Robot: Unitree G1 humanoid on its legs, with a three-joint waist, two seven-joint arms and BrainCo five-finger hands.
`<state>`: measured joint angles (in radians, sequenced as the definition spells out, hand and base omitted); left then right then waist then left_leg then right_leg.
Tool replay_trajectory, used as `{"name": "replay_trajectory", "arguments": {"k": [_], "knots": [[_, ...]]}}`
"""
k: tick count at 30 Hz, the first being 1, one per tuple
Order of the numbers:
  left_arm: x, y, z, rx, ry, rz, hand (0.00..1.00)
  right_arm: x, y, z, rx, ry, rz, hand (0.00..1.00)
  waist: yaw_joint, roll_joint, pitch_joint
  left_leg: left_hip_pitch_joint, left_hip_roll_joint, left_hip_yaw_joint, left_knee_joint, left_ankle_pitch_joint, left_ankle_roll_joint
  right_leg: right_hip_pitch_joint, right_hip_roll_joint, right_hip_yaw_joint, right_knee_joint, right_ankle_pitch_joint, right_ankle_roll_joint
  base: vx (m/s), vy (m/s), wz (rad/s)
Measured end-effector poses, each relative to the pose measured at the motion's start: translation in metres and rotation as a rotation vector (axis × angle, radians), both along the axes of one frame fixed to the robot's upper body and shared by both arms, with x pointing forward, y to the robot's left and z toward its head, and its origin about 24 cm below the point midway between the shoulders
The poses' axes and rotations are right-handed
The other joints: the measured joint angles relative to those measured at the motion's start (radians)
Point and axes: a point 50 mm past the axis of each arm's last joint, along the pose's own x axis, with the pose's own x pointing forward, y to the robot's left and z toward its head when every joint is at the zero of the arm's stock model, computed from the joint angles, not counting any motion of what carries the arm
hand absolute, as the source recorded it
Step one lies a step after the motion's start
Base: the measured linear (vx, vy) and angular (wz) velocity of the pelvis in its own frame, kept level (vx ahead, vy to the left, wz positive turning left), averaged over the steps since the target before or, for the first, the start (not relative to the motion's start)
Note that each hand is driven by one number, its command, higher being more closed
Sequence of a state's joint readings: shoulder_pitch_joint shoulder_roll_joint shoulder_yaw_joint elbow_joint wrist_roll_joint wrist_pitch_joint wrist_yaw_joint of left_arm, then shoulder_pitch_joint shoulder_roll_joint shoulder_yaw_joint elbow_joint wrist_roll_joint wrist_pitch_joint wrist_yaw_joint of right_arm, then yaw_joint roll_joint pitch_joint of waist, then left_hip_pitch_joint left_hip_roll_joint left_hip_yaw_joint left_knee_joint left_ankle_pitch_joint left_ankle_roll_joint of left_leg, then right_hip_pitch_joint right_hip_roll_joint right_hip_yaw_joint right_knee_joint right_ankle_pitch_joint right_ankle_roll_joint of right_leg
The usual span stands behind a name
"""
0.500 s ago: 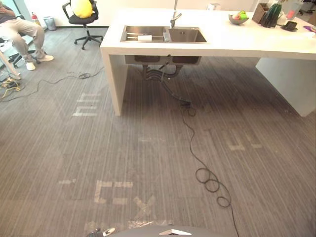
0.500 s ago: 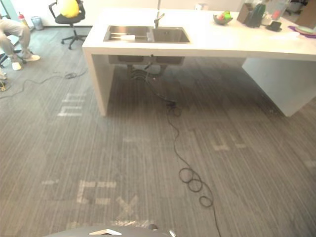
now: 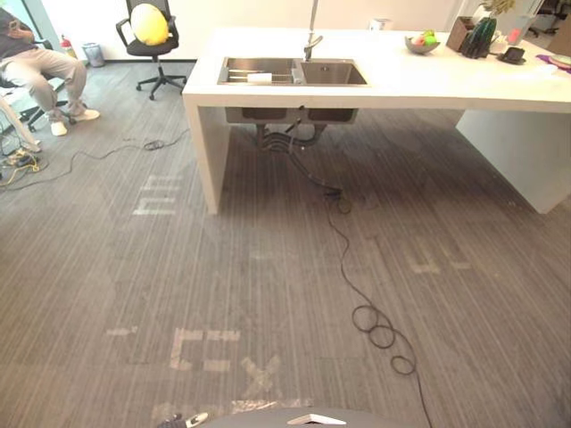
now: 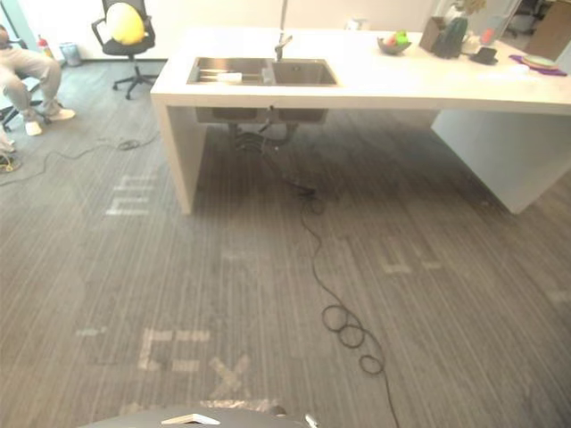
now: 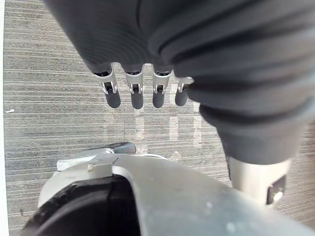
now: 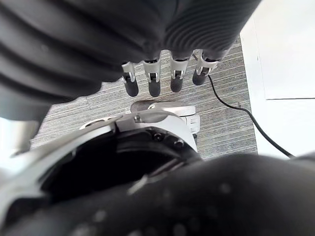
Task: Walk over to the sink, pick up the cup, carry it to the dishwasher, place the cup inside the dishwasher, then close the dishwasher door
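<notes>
- Left eye view: a long, smooth white counter (image 3: 428, 80) on slab legs stood across a grey, finely striped carpet (image 3: 268, 267). Set into its top was a rectangular, two-basin steel sink (image 3: 335, 73), with a tall metal tap (image 3: 312, 36) behind the divider. The small white cup (image 3: 260, 78) lay in the left basin on thin metal bars (image 3: 239, 75), well apart from both hands.
- Right eye view: farther along the counter sat a shallow bowl (image 4: 391, 42) of fruit and a cluster of brown and dark green containers (image 4: 446, 36). Beyond the counter's left end stood a black swivel chair (image 4: 125, 40) bearing a round yellow cushion (image 4: 126, 22), and a person (image 4: 27, 67) sat nearby. Pale, worn tape marks (image 4: 178, 348) patched the carpet between the camera and the counter.
- Left wrist view: the left hand (image 5: 137, 96) hung over the carpet, its fingers straight, side by side, holding nothing.
- Right wrist view: the right hand (image 6: 152, 84) hung likewise, fingers relaxed and empty.
</notes>
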<state>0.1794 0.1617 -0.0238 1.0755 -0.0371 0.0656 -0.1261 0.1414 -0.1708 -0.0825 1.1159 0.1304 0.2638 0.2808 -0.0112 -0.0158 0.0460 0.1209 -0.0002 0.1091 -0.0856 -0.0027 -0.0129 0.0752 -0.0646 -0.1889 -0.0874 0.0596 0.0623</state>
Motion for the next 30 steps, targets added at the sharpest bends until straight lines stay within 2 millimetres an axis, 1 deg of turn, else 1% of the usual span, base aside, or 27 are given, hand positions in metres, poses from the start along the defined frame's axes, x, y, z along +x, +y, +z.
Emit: {"name": "replay_trajectory", "arguments": {"k": [5, 8, 11, 15, 22, 30], "knots": [[-0.001, 0.001, 0.000, 0.002, 0.005, 0.001, 0.00, 0.004, 0.000, 0.000, -0.001, -0.011, 0.002, 0.00, -0.005, 0.002, -0.001, 0.003, -0.002, 0.000, 0.000, 0.003, 0.007, -0.001, 0.000, -0.001, 0.000, 0.006, 0.003, 0.07, 0.010, 0.00], [-0.001, 0.003, 0.000, 0.006, 0.006, 0.000, 0.00, 0.009, 0.002, 0.000, 0.002, -0.024, 0.005, 0.00, -0.004, -0.005, 0.004, 0.004, -0.003, -0.001, 0.000, 0.003, 0.008, 0.000, 0.000, -0.002, 0.000, 0.008, 0.005, 0.01, -0.001, 0.00], [-0.001, 0.003, 0.000, 0.008, 0.006, 0.000, 0.00, 0.013, 0.002, 0.001, 0.000, -0.042, 0.008, 0.00, -0.005, -0.006, 0.004, 0.006, -0.005, 0.000, 0.000, 0.005, 0.011, 0.002, -0.002, -0.003, 0.000, 0.009, 0.006, 0.00, 0.000, 0.00], [0.001, 0.003, 0.000, 0.010, 0.001, 0.000, 0.00, 0.014, 0.002, 0.001, 0.000, -0.049, 0.009, 0.00, -0.004, -0.008, 0.006, 0.008, -0.007, 0.000, 0.000, 0.007, 0.013, 0.010, -0.004, -0.005, 0.000, 0.004, 0.010, -0.05, -0.016, 0.02], [0.002, 0.003, 0.000, 0.015, -0.005, 0.000, 0.00, 0.015, 0.002, 0.001, -0.001, -0.055, 0.009, 0.00, -0.004, -0.010, 0.007, 0.005, -0.009, 0.000, 0.000, 0.006, 0.009, 0.010, -0.008, -0.009, 0.000, 0.006, 0.006, -0.02, -0.001, 0.00], [0.002, 0.004, 0.000, 0.020, -0.003, 0.000, 0.00, 0.016, 0.002, 0.001, -0.002, -0.080, -0.027, 0.00, -0.006, -0.012, 0.006, 0.003, -0.014, -0.004, -0.001, 0.008, 0.016, 0.010, -0.015, -0.013, 0.001, 0.006, 0.009, 0.02, 0.007, 0.01]]}}
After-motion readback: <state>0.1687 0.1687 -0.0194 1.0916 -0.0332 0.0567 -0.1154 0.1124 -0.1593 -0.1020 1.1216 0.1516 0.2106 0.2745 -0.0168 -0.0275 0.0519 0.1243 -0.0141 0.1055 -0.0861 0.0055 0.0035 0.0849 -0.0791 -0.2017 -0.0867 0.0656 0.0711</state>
